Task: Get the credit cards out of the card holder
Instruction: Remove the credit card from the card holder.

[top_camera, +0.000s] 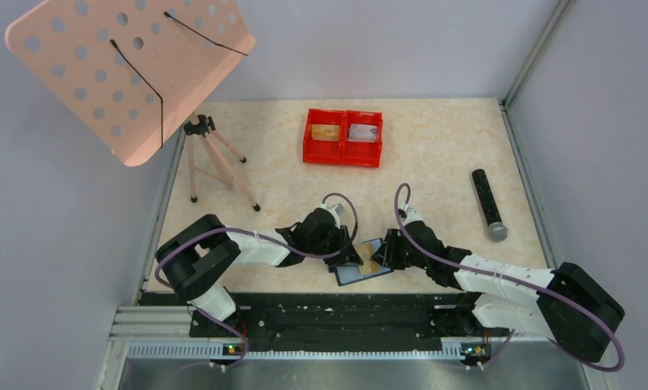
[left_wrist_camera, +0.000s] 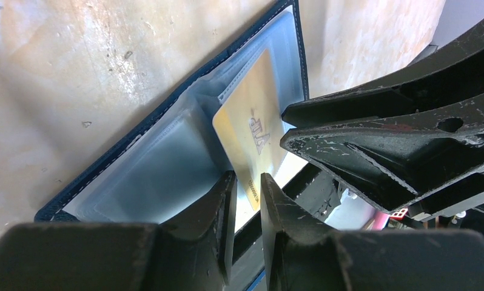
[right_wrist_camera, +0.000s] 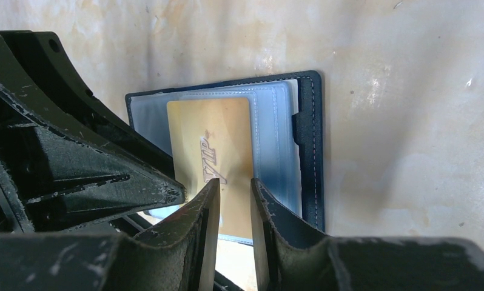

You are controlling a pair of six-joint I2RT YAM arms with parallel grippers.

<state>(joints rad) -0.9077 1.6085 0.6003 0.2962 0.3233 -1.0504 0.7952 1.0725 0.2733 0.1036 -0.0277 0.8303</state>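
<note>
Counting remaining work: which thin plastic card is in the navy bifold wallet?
The gold VIP card; another gold card and a silver card lie in the red tray.

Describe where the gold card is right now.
In the top view, the gold card lies on the open wallet at the near middle of the table, between the left jaws and the right jaws.
</note>
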